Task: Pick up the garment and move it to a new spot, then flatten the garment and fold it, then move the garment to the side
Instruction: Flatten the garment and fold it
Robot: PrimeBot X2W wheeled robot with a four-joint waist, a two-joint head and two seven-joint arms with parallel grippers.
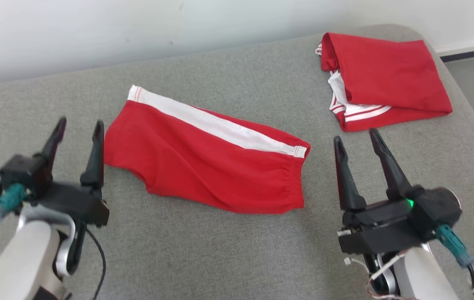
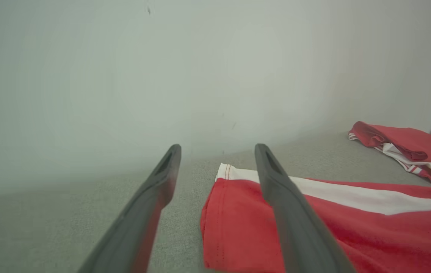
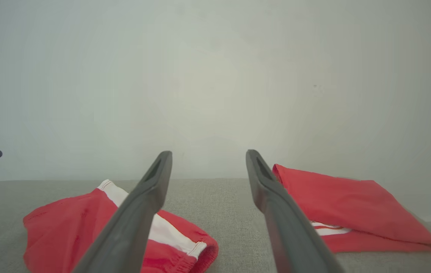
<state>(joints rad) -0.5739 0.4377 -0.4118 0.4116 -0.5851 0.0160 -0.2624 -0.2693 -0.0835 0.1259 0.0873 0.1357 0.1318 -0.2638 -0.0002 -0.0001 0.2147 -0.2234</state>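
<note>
Wide-open, empty left gripper (image 1: 80, 123) and right gripper (image 1: 355, 135); between, soft, light garment (image 1: 203, 162), probably best pinched at its right corners.

Grey fabric surface (image 1: 220, 258), maybe mattress: red shorts (image 1: 203, 166) flat mid-surface; folded red garment (image 1: 391, 71) far right corner.

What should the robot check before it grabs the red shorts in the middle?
1. Left gripper: jaws open, holding nothing: ok.
2. Right gripper: jaws open, holding nothing: ok.
3. Red shorts lie flat between the two grippers: ok.
4. Shorts lie apart from the other folded red garment: ok.
5. Bare grey surface in front of the shorts: ok.
6. Layers underneath the shorts lie smooth: cannot tell.
</note>
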